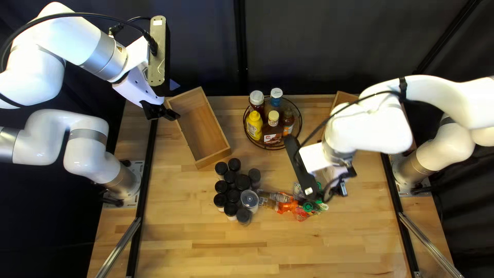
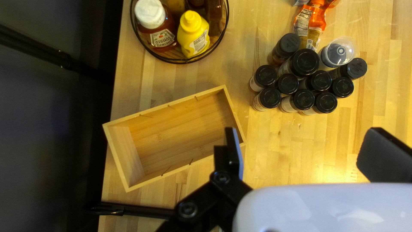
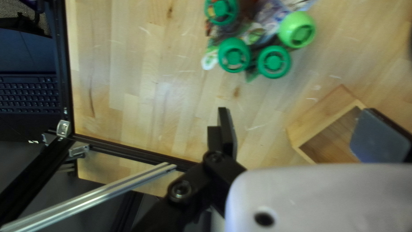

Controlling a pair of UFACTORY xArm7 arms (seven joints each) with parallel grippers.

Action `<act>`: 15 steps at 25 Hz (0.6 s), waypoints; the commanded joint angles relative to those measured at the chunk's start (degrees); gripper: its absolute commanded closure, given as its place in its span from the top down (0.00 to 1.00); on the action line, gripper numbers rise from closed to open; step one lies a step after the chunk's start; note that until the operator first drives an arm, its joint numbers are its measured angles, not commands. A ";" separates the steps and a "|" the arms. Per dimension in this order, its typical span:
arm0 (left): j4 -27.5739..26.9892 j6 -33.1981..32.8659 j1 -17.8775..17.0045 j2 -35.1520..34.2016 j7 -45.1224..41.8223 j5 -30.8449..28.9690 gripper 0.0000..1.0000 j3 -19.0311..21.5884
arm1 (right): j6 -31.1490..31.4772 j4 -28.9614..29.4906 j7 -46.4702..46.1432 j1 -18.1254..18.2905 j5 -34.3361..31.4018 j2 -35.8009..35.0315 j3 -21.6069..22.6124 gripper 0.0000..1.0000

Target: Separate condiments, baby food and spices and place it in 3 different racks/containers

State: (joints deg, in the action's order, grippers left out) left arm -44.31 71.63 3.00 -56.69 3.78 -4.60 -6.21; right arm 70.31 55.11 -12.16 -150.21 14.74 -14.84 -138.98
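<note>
Green-capped pouches (image 3: 262,26) ahead of the right claw (image 1: 337,191), apart from its widely spread fingers.

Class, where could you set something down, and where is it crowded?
Free: inside the wooden box by the left arm, and the tabletop on the near side of the spice jars. Crowded: the wire basket of condiment bottles, and where jars meet baby food pouches.

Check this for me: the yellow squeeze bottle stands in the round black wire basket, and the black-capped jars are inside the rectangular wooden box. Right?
Not quite: the left wrist view shows the black-capped jars standing on the wooden table, outside the box. The yellow bottle does stand in the basket.
</note>
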 commanded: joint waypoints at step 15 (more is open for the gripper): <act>0.00 0.00 0.00 0.00 0.00 0.00 1.00 0.00 | -0.59 13.87 7.98 -7.75 -23.54 27.17 6.40 1.00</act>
State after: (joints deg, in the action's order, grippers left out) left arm -44.31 71.63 3.00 -56.69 3.78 -4.60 -6.21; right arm 68.06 67.32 -5.95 -156.03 -5.16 9.28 -132.27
